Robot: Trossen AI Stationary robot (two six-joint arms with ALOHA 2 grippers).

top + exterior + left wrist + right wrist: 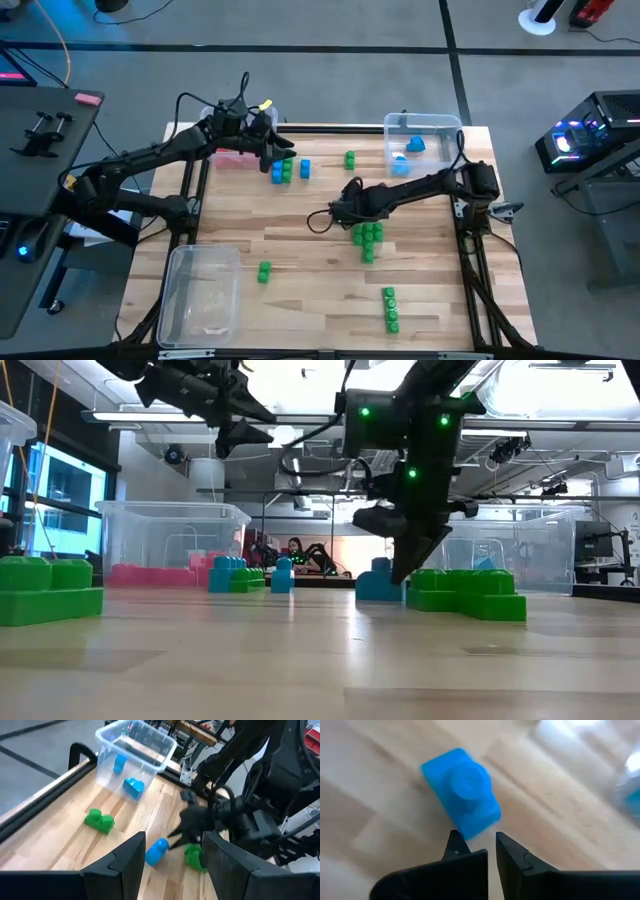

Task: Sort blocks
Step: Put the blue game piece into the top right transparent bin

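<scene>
Mid-table, right hand (492, 851) clenched, empty, tips beside blue block (461, 790); left hand (270, 150) part-open, empty.

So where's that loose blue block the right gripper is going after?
The blue block lies on the wooden table near its middle, just ahead of the right gripper. In the low view it sits beside a green block cluster.

Green blocks (367, 238) and blue blocks (278, 172) dot the pale striped wooden desk (300, 270), red blocks (150, 574) fill one clear bin (172, 543), and both arms are black.
</scene>
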